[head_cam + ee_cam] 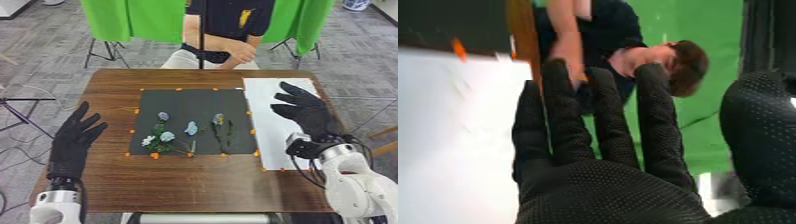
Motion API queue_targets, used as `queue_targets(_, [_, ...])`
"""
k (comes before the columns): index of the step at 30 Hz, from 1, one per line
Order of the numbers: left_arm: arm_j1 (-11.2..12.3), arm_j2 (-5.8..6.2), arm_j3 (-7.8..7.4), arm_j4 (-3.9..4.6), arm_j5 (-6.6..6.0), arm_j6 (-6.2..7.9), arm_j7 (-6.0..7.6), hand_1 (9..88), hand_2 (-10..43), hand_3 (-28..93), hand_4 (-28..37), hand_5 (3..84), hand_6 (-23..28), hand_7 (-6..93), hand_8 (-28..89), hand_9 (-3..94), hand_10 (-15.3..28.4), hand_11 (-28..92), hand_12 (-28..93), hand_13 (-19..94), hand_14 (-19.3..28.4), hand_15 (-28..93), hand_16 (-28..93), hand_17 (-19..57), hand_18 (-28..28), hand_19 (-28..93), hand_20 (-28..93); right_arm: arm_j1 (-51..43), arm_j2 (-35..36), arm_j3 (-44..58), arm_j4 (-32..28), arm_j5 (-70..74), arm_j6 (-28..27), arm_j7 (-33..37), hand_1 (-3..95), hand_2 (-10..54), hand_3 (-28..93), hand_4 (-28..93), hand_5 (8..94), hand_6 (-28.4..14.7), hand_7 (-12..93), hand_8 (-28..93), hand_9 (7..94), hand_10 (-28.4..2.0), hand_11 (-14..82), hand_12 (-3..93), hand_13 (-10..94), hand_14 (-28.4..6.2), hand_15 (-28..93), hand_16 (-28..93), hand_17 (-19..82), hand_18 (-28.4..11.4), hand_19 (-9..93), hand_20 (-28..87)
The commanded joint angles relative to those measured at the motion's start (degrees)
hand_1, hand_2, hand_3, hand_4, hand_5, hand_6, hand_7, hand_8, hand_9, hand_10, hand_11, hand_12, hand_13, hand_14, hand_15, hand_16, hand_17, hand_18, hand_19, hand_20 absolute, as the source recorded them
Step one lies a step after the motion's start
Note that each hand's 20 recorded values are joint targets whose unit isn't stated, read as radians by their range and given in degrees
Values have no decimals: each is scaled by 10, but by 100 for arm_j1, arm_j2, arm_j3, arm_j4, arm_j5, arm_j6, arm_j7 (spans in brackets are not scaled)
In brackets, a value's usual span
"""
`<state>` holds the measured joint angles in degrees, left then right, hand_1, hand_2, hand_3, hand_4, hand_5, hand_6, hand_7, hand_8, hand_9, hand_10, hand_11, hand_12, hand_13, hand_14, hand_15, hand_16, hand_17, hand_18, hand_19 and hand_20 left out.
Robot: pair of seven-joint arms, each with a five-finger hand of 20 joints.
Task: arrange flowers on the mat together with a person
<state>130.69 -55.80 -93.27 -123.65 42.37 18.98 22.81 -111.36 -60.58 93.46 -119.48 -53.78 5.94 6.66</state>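
- On the dark mat [188,101], near half: white blossom [167,136] with leaves, blue blossom [163,116] just above it, pale blue flower [191,128] mid-mat, bluish-yellow flower [218,119] to its right, stems toward the near edge.
- Right hand [304,109] over white sheet [265,125], right of mat; fingers straight, thumb well apart, nothing held.
- Left hand [71,142] left of mat, fingers extended and spread, nothing held.
- Step, judged: between placements, arrangement partly built, no flower being handled.
- Next move likely: right hand goes in low over one stem, thumb and fingers close lightly, shift or lift it into place.
- Risk: thin stems slip, or neighbouring leaves get dragged along.
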Motion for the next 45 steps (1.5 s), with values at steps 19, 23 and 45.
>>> queue_targets(19, [16, -70, -5, -12, 69, -75, -161, 201, 62, 768, -283, 338, 22, 115, -99, 327, 161, 205, 86, 248, 239, 412, -60, -93, 236, 476, 166, 31, 8, -49, 225, 40, -215, -148, 185, 64, 774, -283, 423, 39, 145, -122, 431, -129, 77, 143, 356, -173, 266, 172, 37, -192, 481, 198])
queue_targets(23, [22, -54, 8, -12, 62, -72, -142, 201, 62, 769, -283, 340, 23, 113, -98, 328, 161, 205, 86, 248, 239, 412, -60, -93, 236, 477, 166, 19, -6, -42, 243, 16, -247, -91, 184, 64, 774, -283, 420, 40, 145, -122, 430, -127, 75, 143, 356, -174, 265, 172, 37, -192, 481, 199])
queue_targets(45, [-38, -59, 52, 3, 7, -1, -62, 201, 62, 770, -283, 342, 24, 114, -97, 330, 162, 207, 86, 250, 241, 417, -62, -92, 236, 478, 167, -53, -48, -103, 256, -82, -258, -121, 180, 66, 772, -283, 418, 40, 146, -121, 432, -129, 77, 146, 367, -176, 278, 174, 39, -194, 485, 202])
